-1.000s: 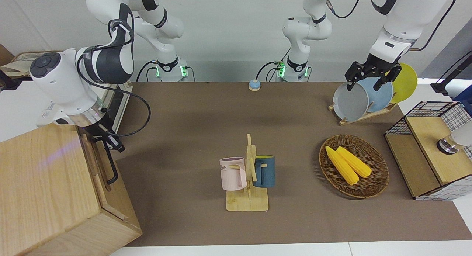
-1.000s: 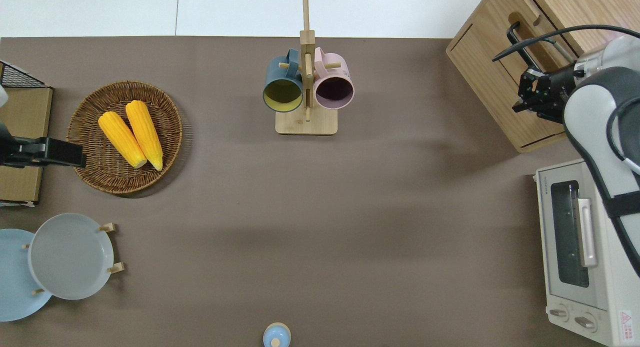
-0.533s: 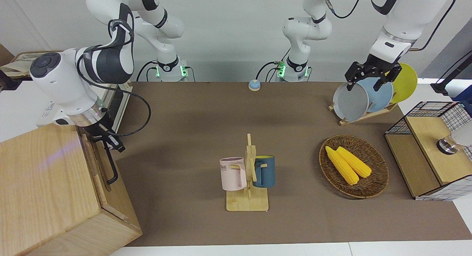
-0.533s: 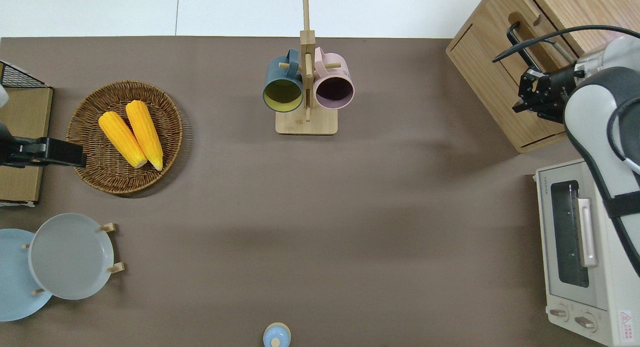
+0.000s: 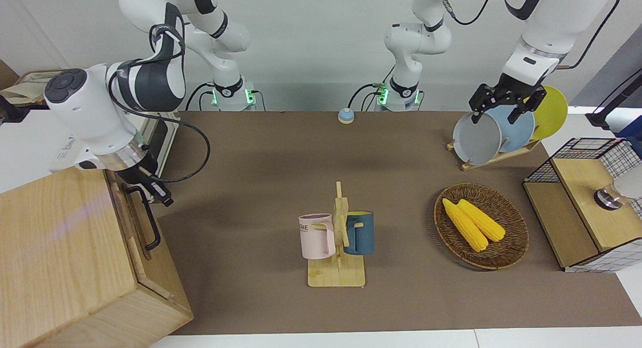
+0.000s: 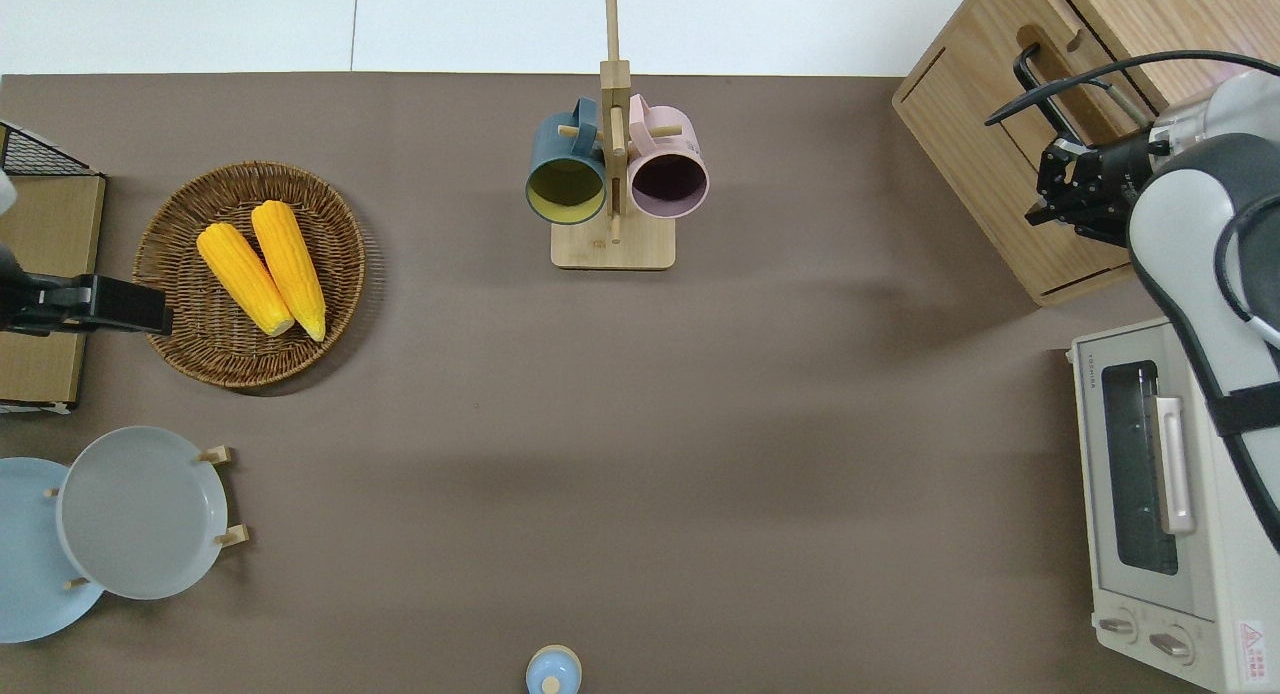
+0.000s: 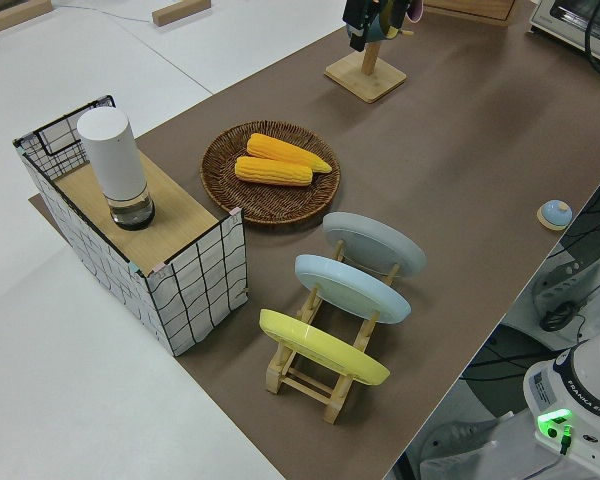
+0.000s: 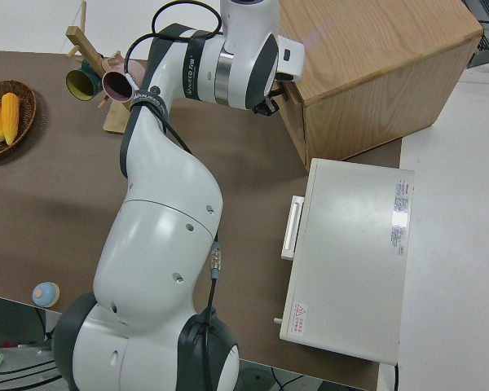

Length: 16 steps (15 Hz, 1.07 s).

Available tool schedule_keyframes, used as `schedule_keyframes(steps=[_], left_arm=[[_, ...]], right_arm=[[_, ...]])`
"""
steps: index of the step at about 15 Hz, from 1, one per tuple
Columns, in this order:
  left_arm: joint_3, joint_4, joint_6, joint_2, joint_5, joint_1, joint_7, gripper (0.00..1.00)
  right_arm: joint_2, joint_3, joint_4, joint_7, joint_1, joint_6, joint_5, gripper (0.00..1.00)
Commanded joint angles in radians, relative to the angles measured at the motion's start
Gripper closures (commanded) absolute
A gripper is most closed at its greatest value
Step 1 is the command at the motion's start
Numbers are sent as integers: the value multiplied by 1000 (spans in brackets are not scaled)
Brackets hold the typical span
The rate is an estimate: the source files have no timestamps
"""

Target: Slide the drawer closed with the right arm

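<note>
Right gripper (image 6: 1068, 187) by drawer (image 6: 1010, 159) front, near handle (image 5: 146, 218) end; finger state unclear. Drawer appears flush with cabinet (image 5: 60, 257), shut. Remaining: retreat. Left arm parked.

The cabinet (image 6: 1090, 34) stood at the right arm's end of the table (image 6: 700, 424), farther from the robots than the oven (image 6: 1170, 504).

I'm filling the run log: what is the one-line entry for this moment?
stage: drawer closing | right claw: at drawer front, beside handle | drawer: looks pushed in | left arm: parked
</note>
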Motion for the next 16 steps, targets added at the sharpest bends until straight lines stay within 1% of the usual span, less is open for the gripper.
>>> schedule_keyframes(steps=[1, 3, 5, 8, 9, 10, 11, 13, 14, 16], left_arm=[[16, 20, 1, 12, 14, -17, 6, 5], [16, 20, 1, 12, 14, -17, 6, 5], [16, 20, 1, 12, 15, -17, 6, 5], [16, 20, 1, 12, 15, -17, 6, 5], [16, 20, 1, 12, 14, -17, 6, 5], [16, 20, 1, 12, 14, -17, 6, 5], [16, 20, 1, 12, 14, -17, 6, 5], [16, 20, 1, 12, 14, -17, 6, 2], [16, 20, 1, 12, 14, -17, 6, 5], [16, 20, 1, 12, 15, -17, 6, 2]], right_arm=[[-12, 1, 6, -22, 54, -57, -6, 1000], [-24, 0, 3, -36, 75, -80, -15, 1000], [-50, 0, -26, -92, 106, -96, -59, 1000], [-112, 0, -93, -134, 131, -107, -79, 1000], [-139, 0, -126, -151, 131, -107, -94, 1000], [-167, 0, -155, -178, 143, -107, -110, 1000], [-191, -5, -176, -212, 151, -108, -119, 1000], [-243, -38, -218, -281, 152, -139, -121, 1000], [-268, -48, -241, -324, 151, -143, -119, 1000], [-300, -92, -264, -417, 152, -149, -118, 1000]])
